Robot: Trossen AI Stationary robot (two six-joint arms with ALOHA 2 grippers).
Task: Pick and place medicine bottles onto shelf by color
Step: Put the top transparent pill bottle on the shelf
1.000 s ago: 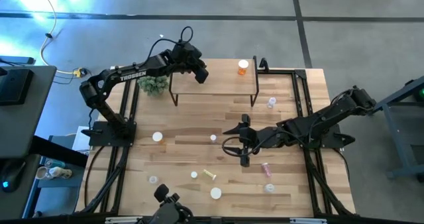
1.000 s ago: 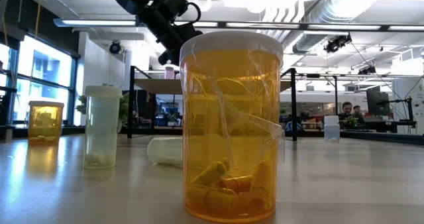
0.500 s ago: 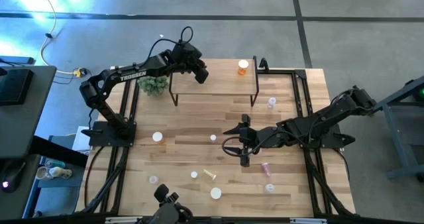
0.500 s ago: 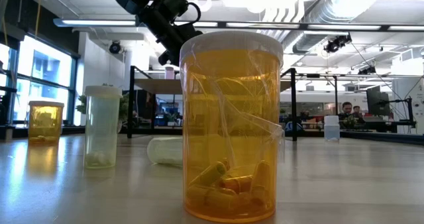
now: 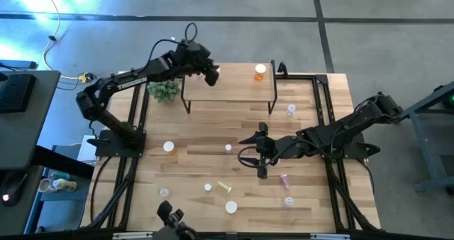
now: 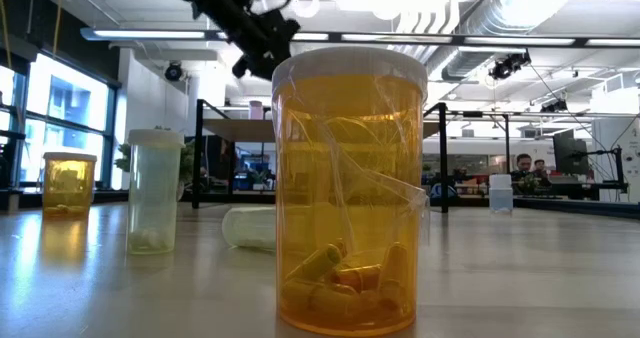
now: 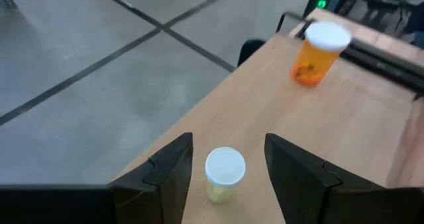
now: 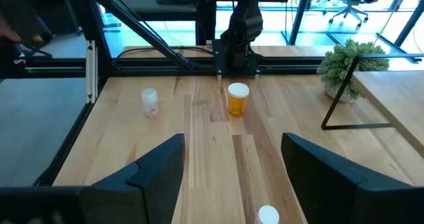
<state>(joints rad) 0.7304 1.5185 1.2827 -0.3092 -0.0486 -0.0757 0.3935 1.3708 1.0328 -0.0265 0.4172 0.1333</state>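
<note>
- Your left gripper [image 7: 225, 159], fingers apart, straddles a yellow-green white-capped bottle [image 7: 224, 174] standing on the shelf [image 7: 344, 124].
- An orange bottle [image 7: 317, 52] stands farther along.
- Right gripper [image 8: 232, 177]: spread, empty.

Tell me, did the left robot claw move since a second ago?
Yes. The left gripper lifted up and back from the shelf, leaving a pale bottle standing there.

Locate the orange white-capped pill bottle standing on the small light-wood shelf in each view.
High view: the orange white-capped pill bottle stands at the right end of the small light-wood shelf.
Low view: not visible; the foreground orange bottle covers that part of the shelf.
Left wrist view: upright on the shelf top.
Right wrist view: not in it; the orange table bottle is another one.
Shared landmark: the shelf.
</note>
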